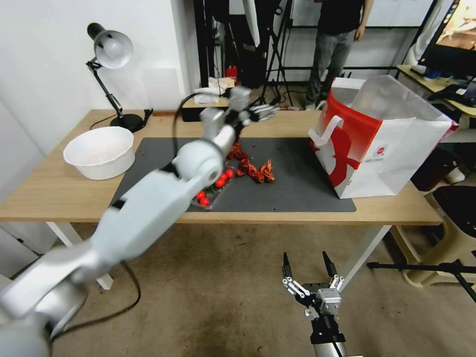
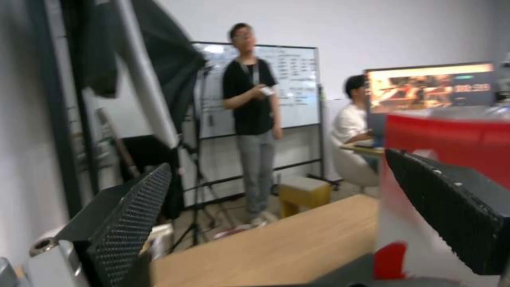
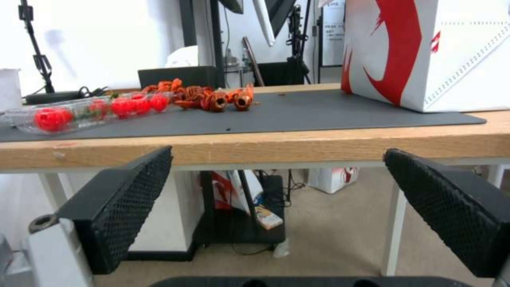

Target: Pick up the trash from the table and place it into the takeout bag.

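Over the table [image 1: 59, 193] the left gripper [image 1: 260, 113] hung open and empty; shells [image 1: 253, 168] and a tomato tray [image 1: 213, 191] lay unbagged, the right gripper [image 1: 308, 270] open below.

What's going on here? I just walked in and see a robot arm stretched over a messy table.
The robot is clearing trash into the takeout bag at the right end of the table. Its left gripper is raised over the far side of the dark mat, open and empty. Crayfish shells, a clear tray of red tomatoes and a white bowl lie out. The right gripper hangs open below the table's front edge.
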`<state>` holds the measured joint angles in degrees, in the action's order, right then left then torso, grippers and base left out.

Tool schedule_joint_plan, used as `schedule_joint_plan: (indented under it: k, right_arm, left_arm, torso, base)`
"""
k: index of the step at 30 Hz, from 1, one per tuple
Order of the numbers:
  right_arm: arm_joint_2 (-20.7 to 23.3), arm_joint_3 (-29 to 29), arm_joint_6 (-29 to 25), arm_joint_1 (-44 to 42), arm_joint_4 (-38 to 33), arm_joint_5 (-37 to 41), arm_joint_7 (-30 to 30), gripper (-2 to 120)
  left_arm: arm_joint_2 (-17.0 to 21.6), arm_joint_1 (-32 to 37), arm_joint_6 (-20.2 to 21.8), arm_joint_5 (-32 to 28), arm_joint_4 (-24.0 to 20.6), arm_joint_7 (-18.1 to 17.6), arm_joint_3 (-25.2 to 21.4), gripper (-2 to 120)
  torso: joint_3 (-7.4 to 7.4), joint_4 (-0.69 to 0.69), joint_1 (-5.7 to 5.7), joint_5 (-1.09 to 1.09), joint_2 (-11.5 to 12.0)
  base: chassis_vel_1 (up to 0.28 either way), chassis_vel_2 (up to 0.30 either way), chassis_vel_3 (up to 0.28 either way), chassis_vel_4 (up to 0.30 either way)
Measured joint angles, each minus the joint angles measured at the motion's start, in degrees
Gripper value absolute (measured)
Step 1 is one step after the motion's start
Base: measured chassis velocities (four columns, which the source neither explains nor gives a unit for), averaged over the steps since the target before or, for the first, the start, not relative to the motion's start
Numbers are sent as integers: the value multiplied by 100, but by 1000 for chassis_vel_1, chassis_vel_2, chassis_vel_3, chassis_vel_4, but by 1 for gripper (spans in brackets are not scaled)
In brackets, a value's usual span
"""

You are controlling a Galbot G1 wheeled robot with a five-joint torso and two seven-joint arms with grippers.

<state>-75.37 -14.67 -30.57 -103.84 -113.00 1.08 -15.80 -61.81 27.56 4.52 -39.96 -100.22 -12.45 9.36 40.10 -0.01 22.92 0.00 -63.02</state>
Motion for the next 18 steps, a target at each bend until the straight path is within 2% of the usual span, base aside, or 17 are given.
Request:
schedule_joint_plan:
  k: [2, 3, 5, 6, 9, 15, 18]
  right_arm:
    - [23, 6, 4, 21, 2, -1, 0, 100]
    - [23, 6, 4, 21, 2, -1, 0, 100]
    - [40, 18, 14, 56, 38, -1, 0, 100]
    - [40, 18, 14, 56, 38, -1, 0, 100]
    - [56, 66, 21, 100, 71, -2, 2, 100]
    - [126, 60, 35, 136, 73, -2, -64, 100]
    - [198, 44, 81, 192, 87, 40, -113, 100]
  left_arm:
    - [92, 619, -46, 236, -226, 16, -393, 100]
    - [92, 619, -46, 236, -226, 16, -393, 100]
    - [127, 1123, -73, 430, -405, 49, -769, 100]
    - [127, 1123, -73, 430, -405, 49, -769, 100]
    - [124, 1928, -161, 759, -690, 78, -1358, 100]
    - [83, 2703, -370, 1102, -897, 8, -1757, 100]
    - [-37, 3314, -545, 1537, -968, -14, -2024, 100]
  torso:
    - [0, 2, 0, -2, 0]
    - [0, 2, 0, -2, 0]
    - [0, 1, 0, 0, 0]
    - [0, 1, 0, 0, 0]
    - [0, 1, -1, 1, -1]
    - [0, -1, 0, 2, 0]
    - [0, 1, -1, 0, 0]
  base:
    - [0, 0, 0, 0]
    - [0, 0, 0, 0]
    - [0, 0, 0, 0]
    - [0, 0, 0, 0]
    - [0, 0, 0, 0]
    - [0, 0, 0, 0]
    - [0, 0, 0, 0]
